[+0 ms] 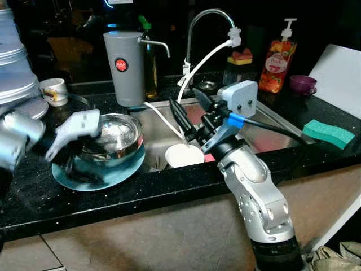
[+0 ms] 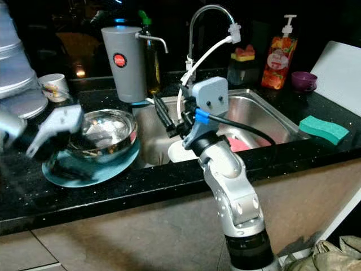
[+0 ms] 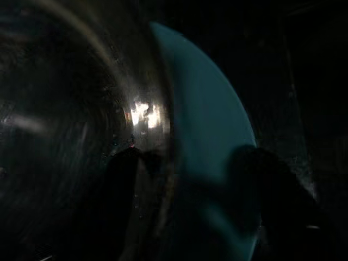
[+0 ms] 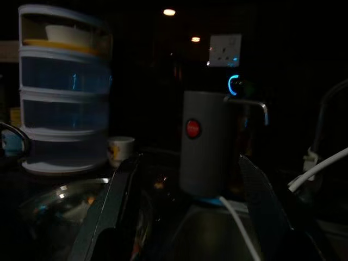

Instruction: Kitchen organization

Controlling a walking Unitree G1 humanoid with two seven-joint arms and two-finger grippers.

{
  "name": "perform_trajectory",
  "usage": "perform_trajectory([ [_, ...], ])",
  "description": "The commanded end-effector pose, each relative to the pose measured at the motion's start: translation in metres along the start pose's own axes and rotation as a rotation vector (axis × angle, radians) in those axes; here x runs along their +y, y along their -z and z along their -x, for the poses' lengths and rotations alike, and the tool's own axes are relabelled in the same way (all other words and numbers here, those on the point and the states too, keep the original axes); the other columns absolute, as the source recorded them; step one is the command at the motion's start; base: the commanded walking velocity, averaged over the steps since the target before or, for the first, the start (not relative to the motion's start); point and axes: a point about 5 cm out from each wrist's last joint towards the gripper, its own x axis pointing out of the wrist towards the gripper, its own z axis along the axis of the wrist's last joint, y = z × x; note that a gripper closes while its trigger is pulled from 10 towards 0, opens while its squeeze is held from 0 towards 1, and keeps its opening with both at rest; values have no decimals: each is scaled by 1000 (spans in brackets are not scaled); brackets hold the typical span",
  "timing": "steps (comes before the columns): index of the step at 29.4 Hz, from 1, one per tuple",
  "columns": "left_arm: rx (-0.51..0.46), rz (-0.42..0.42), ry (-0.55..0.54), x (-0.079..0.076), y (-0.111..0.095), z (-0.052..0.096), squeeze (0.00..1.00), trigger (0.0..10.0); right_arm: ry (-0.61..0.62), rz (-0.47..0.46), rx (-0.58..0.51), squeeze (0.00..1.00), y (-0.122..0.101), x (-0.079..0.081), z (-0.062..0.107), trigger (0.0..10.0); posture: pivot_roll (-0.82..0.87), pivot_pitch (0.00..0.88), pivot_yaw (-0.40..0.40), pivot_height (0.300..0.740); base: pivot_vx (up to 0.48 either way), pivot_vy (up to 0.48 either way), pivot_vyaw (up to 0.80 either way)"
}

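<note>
steel bowl on teal plate, both arms over the counter

steel bowl (image 1: 113, 138) sits on a teal plate (image 1: 115, 175) at the lower left of the frame, on the black counter (image 1: 169, 186) just left of the sink (image 1: 271, 135). the left gripper (image 1: 76, 166) is blurred at the near left side of bowl and plate; in the left wrist view its two dark fingers (image 3: 125, 185) stand apart, one against the bowl's wall and one over the plate's rim, and i cannot tell if they are clamping anything.

the right gripper (image 1: 189, 110) hangs above the sink in the middle of the frame, its fingers (image 4: 109, 206) spread wide with nothing between them. a white round dish (image 1: 184, 155) lies in the sink below it.

behind the bowl stands a grey water dispenser (image 1: 125, 68), and the tap (image 1: 208, 28) with a white hose arches over the sink. a small cup (image 1: 54, 91) and stacked containers (image 1: 14, 62) are at the upper left. a soap bottle (image 1: 279, 59) and a purple bowl (image 1: 303, 84) are at the upper right, a green sponge (image 1: 328, 133) at the right edge.
</note>
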Motion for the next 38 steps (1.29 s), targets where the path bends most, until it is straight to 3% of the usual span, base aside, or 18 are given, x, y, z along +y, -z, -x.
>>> perform_trajectory([
  [1, 18, -18, -9, -2, 3, -4, 0, 0, -21, -6, -18, 0, -3, 2, -3, 10000, 182, 94, -33, 740, 0, 0, 0],
  [3, -27, -23, -99, 3, 1, -6, 0, 0, -19, -3, -14, 0, -3, 1, -3, 10000, 174, 90, -37, 740, 0, 0, 0],
  [7, -59, -38, -166, 7, -3, -6, 0, 0, -16, -2, -13, 0, -3, 0, -3, 10000, 168, 85, -38, 740, 0, 0, 0],
  [8, -91, -56, -243, 12, -7, -6, 0, 0, -8, 2, -11, 0, -2, -2, -2, 10000, 165, 85, -38, 740, 0, 0, 0],
  [12, -128, -105, -352, 17, -13, -6, 0, 0, 9, -1, -11, 0, -2, -3, -1, 10000, 158, 82, -38, 740, 0, 0, 0],
  [14, -140, -162, -407, 18, -17, -6, 0, 0, 12, -3, -13, 0, -2, -3, -2, 10000, 157, 78, -33, 740, 0, 0, 0],
  [15, -102, -241, -435, 14, -19, -10, 0, 0, 16, -6, -11, 0, -1, -2, -1, 10000, 155, 74, -32, 740, 0, 0, 0],
  [16, -102, -241, -435, 14, -19, -10, 0, 0, 16, -6, -11, 0, -1, -2, -1, 10000, 155, 74, -32, 740, 0, 0, 0],
  [17, -98, -277, -438, 10, -22, -11, 0, 10000, 18, -9, -9, 0, 0, -2, -1, 10000, 155, 73, -32, 740, 0, 0, 0],
  [21, -89, -341, -451, 5, -26, -13, 0, 10000, 22, -13, -5, 0, 1, -2, -1, 10000, 154, 70, -31, 740, 0, 0, 0],
  [23, -98, -472, -522, 1, -39, -15, 0, 10000, 28, -19, 9, 0, 4, -2, 0, 10000, 146, 59, -26, 740, 0, 0, 0],
  [25, -105, -485, -533, 1, -42, -15, 0, 10000, 28, -19, 11, 0, 4, -2, 0, 10000, 143, 57, -26, 740, 0, 0, 0],
  [28, -144, -656, -617, -3, -64, -26, 0, 10000, 43, -25, 26, 0, 5, -7, 2, 10000, 150, 63, -49, 740, 0, 0, 0],
  [30, -164, -690, -635, -4, -70, -30, 0, 10000, 51, -33, 32, 0, 6, -9, 1, 10000, 146, 64, -49, 740, 0, 0, 0],
  [31, -172, -724, -611, -11, -73, -39, 0, 10000, 54, -53, 59, 0, 10, -9, 0, 10000, 132, 71, -39, 740, 0, 0, 0],
  [36, -161, -714, -555, -19, -69, -43, 0, 10000, 54, -64, 76, 0, 13, -9, -1, 10000, 148, 84, -34, 740, 0, 0, 0],
  [37, -162, -654, -579, -18, -68, -37, 0, 10000, 60, -84, 73, 0, 14, -7, -1, 10000, 181, 78, -51, 740, 0, 0, 0],
  [38, -162, -654, -579, -18, -68, -37, 0, 10000, 60, -84, 73, 0, 14, -7, -1, 10000, 181, 78, -51, 740, 0, 0, 0],
])
